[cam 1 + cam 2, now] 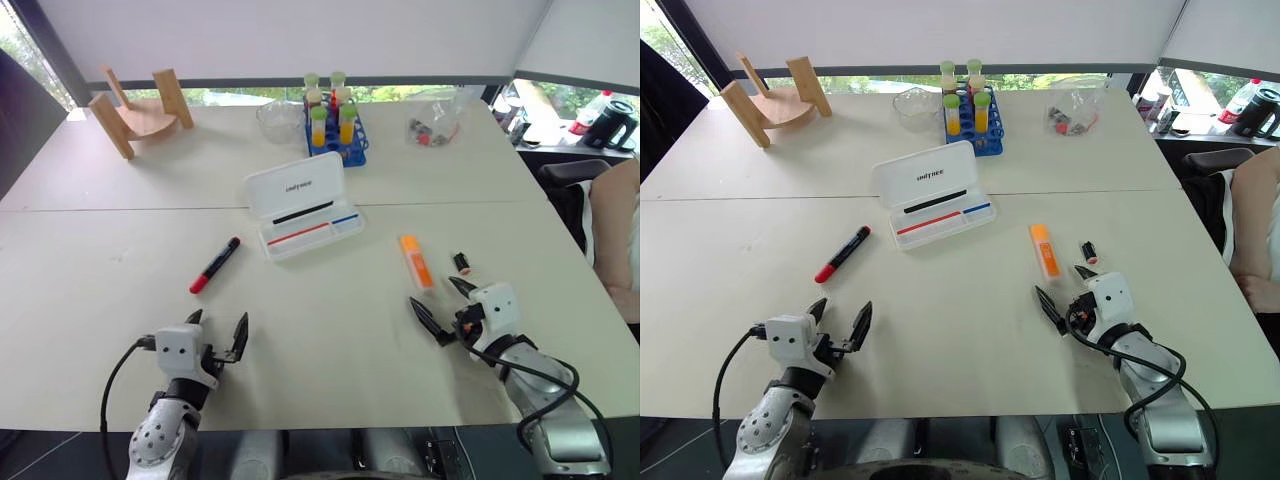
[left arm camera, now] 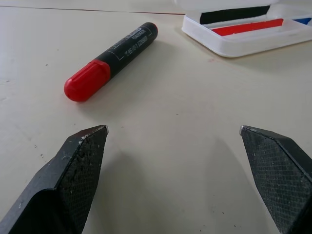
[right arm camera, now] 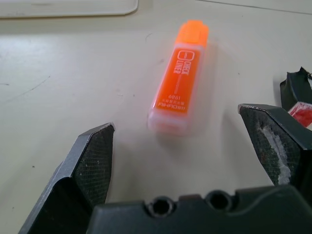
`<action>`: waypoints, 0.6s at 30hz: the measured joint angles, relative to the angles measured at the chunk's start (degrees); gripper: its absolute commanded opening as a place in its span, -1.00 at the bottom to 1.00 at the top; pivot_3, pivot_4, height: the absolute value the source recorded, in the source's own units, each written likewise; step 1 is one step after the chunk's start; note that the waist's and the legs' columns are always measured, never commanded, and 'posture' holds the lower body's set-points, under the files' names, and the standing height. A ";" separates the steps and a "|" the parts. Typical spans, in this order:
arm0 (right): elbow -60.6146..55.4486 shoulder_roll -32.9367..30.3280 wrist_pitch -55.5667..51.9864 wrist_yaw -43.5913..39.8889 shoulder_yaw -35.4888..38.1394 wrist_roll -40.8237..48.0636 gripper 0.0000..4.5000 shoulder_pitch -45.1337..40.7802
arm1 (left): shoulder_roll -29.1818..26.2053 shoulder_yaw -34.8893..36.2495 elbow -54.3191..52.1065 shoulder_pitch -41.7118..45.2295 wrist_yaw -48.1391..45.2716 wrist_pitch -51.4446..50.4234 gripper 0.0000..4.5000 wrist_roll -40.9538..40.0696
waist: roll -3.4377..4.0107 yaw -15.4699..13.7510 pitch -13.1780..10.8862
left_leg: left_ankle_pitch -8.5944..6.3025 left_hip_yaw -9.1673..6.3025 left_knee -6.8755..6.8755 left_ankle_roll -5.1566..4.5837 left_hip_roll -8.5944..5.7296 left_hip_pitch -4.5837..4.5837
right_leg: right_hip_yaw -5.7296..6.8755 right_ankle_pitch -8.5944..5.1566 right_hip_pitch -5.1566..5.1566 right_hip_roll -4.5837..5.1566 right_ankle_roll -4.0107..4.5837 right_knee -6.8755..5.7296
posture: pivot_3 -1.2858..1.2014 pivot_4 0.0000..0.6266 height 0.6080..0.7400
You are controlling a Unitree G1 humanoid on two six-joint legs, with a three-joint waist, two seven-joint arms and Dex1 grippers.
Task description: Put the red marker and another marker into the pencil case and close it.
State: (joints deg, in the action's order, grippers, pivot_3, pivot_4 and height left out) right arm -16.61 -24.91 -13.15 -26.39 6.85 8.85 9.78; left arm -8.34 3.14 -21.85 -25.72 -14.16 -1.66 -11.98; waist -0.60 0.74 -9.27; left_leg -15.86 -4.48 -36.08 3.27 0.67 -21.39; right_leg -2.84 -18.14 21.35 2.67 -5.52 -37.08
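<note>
- white pencil case (image 1: 300,205) lies open near the middle of the table (image 1: 100,270), lid raised toward the far side; black, red and blue stripes show inside the tray.
- red marker (image 1: 214,265) lies flat on the table, on the robot's left of the case and apart from it; long axis runs diagonally, black end toward the case, red end toward the near-left.
- left gripper (image 1: 218,334) sits nearer the table's front edge than the marker, fingers spread wide, nothing between them; marker lies ahead of the fingers, not touching.
- orange highlighter (image 1: 416,261) lies flat on the robot's right of the case, long axis running roughly near to far, slightly slanted.
- right gripper (image 1: 445,303) is just short of the highlighter's near end, fingers wide apart and empty; no contact seen.
- small black piece (image 1: 461,263) with red on it lies just beside the highlighter, on its right.
</note>
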 measured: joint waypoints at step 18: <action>-18.82 -23.38 -26.22 -17.17 8.16 24.55 1.00 -11.94 | -29.19 -2.48 19.07 45.20 -41.61 -14.04 0.98 -15.09 | 0.21 0.02 -0.20 | 0.03 -0.11 -0.10 -0.03 -0.01 -0.02 | 0.18 0.09 -0.02 -0.08 -0.06 -0.14 | 0.03 -0.52 1.00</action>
State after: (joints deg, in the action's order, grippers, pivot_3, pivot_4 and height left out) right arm -35.43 -48.29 -39.36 -43.56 15.02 33.41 -2.16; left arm -37.54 0.66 -2.77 19.48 -55.77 -15.70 -27.07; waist -0.39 0.76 -9.47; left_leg -15.83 -4.60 -36.17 3.23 0.66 -21.41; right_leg -2.66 -18.05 21.33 2.59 -5.59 -37.23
